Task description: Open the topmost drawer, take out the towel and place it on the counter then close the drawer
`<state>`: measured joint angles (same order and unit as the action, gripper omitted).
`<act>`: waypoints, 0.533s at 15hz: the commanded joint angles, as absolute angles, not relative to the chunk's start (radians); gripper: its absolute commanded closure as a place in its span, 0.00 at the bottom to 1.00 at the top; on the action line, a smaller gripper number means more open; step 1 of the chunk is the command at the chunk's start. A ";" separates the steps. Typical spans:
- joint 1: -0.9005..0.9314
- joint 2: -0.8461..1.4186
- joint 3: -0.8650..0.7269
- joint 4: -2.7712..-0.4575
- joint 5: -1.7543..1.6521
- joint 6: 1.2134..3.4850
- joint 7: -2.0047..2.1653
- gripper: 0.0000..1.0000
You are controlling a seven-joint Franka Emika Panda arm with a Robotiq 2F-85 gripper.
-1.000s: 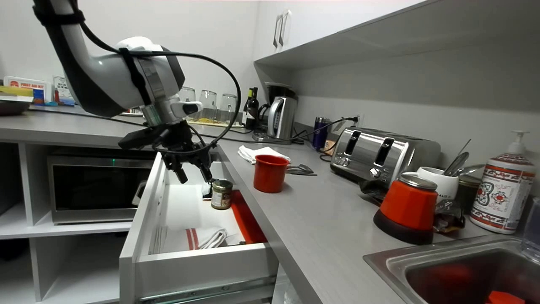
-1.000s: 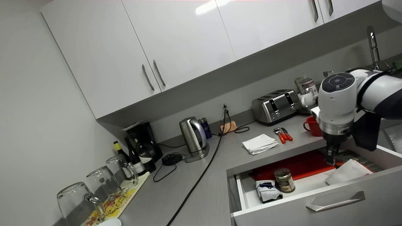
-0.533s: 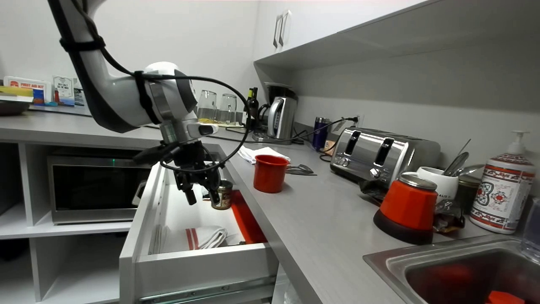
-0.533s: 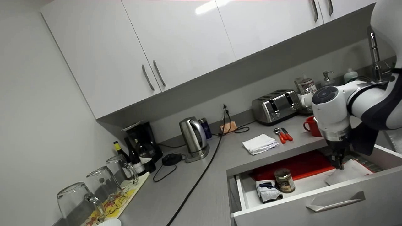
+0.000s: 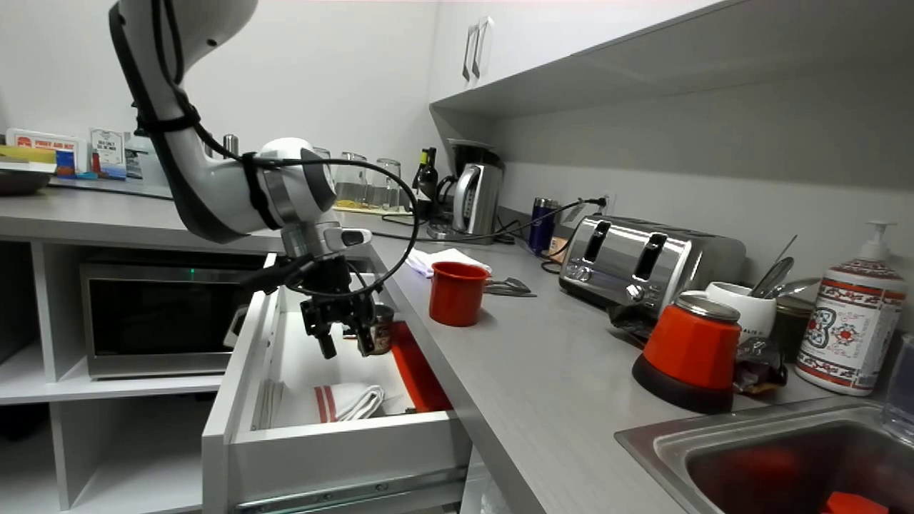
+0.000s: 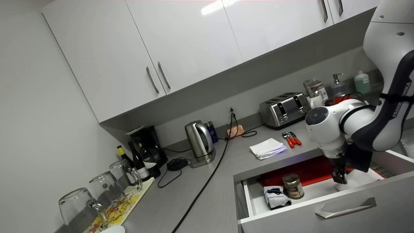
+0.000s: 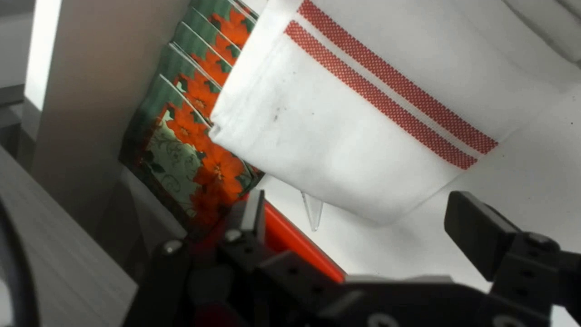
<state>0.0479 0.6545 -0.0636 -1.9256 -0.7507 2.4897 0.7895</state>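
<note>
1. Wrist view: the folded, red-striped towel (image 7: 363, 118) is shown inside the pulled-out topmost drawer (image 7: 91, 104); the Robotiq gripper (image 7: 356, 204) is set with fingers parted, nothing clamped.
2. Approach to the towel is judged in hand.
3. Next, the fingers should be lowered astride a towel edge and closed.
4. In both exterior views, the Panda arm (image 5: 225, 191) is bent, its gripper pointed down over the drawer.

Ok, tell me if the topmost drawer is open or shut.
Open. In an exterior view the topmost drawer juts out past the counter, baring its rail and the striped towel inside.
</note>
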 commanded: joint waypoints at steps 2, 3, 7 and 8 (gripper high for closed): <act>0.124 0.750 -0.111 -1.806 -0.688 2.426 0.756 0.00; 0.131 0.762 -0.115 -1.792 -0.682 2.420 0.755 0.00; 0.153 0.803 -0.134 -1.748 -0.663 2.402 0.758 0.00; 0.157 0.814 -0.138 -1.739 -0.658 2.399 0.759 0.00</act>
